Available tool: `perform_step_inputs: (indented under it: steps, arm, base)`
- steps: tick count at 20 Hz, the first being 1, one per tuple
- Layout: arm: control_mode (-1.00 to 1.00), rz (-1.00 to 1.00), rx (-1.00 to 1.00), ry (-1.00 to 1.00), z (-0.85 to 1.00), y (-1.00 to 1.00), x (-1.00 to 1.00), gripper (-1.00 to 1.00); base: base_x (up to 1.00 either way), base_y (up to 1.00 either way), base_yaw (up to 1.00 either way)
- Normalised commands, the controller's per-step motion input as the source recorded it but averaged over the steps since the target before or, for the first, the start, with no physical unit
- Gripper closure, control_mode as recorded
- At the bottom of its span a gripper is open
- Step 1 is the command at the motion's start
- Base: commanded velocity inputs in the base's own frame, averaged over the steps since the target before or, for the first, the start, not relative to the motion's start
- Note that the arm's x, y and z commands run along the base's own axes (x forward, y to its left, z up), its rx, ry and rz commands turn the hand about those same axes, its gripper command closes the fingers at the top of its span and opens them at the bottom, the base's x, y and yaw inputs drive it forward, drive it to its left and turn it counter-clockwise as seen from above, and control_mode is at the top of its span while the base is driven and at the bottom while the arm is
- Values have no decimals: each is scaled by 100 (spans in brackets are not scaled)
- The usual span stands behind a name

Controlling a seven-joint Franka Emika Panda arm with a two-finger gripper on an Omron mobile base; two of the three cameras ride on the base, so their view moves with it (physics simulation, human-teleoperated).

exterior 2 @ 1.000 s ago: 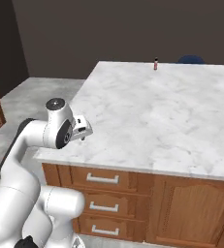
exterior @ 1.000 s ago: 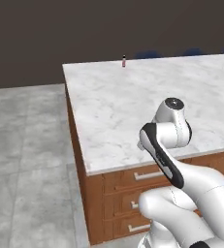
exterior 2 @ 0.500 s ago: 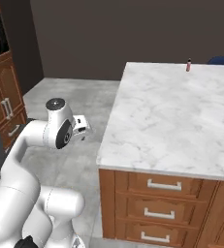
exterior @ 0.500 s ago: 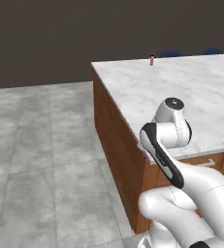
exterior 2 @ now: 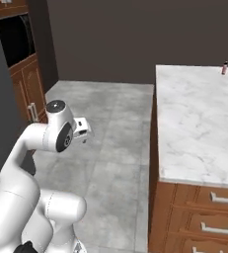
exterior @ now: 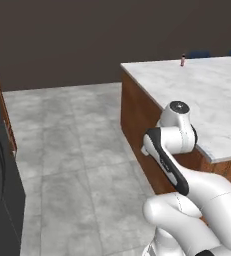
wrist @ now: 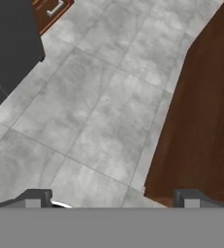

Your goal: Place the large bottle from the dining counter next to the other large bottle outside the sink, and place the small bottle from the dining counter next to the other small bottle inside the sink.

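Standing on the far side of the white marble bench (exterior: 207, 95) is one small bottle (exterior: 183, 60), pale with a reddish band. It is upright, close to the far edge, with bare marble all around it. In the right base view the same bottle (exterior 2: 225, 68) sits at the far right corner of the bench (exterior 2: 194, 118), well apart from the robot.

The tool (wrist: 111, 201) hangs over the grey tiled floor (wrist: 99, 106), beside the brown wooden side (wrist: 205, 121) of the bench. Its two dark fingertips (wrist: 33, 197) are spread wide, and it holds nothing. The arm is folded up near the robot's own body.

Wooden drawers (exterior 2: 214, 217) with pale handles sit under the marble top. A dark cabinet (wrist: 9, 46) stands on the left.
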Motion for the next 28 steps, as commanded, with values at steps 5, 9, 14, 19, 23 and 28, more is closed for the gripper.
perform_step_inputs:
  steps: [5,9,14,19,23,28]
  arm:
    - [100,0,0,0,0,0,0,-100]
    - [100,0,0,0,0,0,0,-100]
    - [100,0,0,0,0,0,0,-100]
    - [100,0,0,0,0,0,0,-100]
    - [100,0,0,0,0,0,0,-100]
    - [100,0,0,0,0,0,0,-100]
  base:
    - [93,36,0]
    - [100,13,-1]
    - [100,19,-1]
    - [100,24,-1]
    - [100,25,-2]
    - [100,25,-5]
